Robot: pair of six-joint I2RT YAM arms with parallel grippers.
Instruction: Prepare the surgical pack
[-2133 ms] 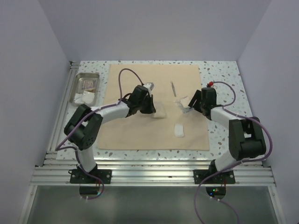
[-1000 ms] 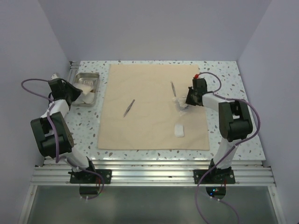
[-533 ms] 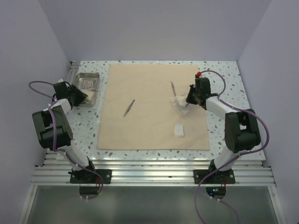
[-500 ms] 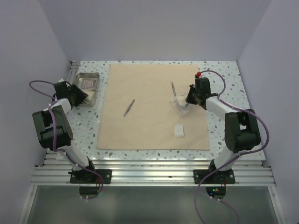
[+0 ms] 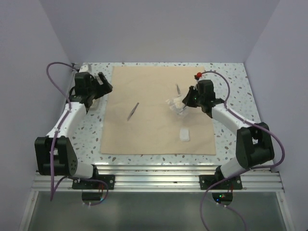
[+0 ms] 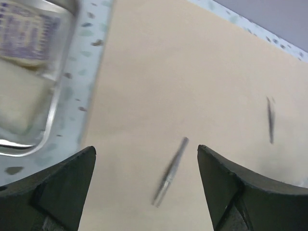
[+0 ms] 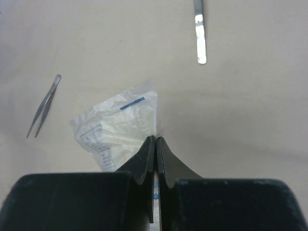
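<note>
The surgical pack's tan cloth [image 5: 159, 130] lies spread flat on the table. My left gripper [image 5: 102, 86] [image 6: 145, 148] hangs open and empty above the cloth's left edge, with steel tweezers [image 6: 171, 171] [image 5: 133, 110] lying below between its fingers. The steel tray [image 6: 53, 103] with white packets [image 6: 21, 103] lies just left of it. My right gripper [image 5: 186, 100] [image 7: 155, 139] is shut on a crumpled clear packet [image 7: 120, 127] [image 5: 175, 104] over the cloth's right half.
A second steel instrument [image 5: 177, 89] [image 7: 199, 33] lies on the cloth beyond the held packet. A small white packet [image 5: 184, 134] rests on the cloth nearer the front. The speckled table [image 5: 231, 82] is walled on three sides.
My left gripper has opened at the tray and swung right towards the cloth's edge. My right gripper has carried the clear packet a little to the left.
</note>
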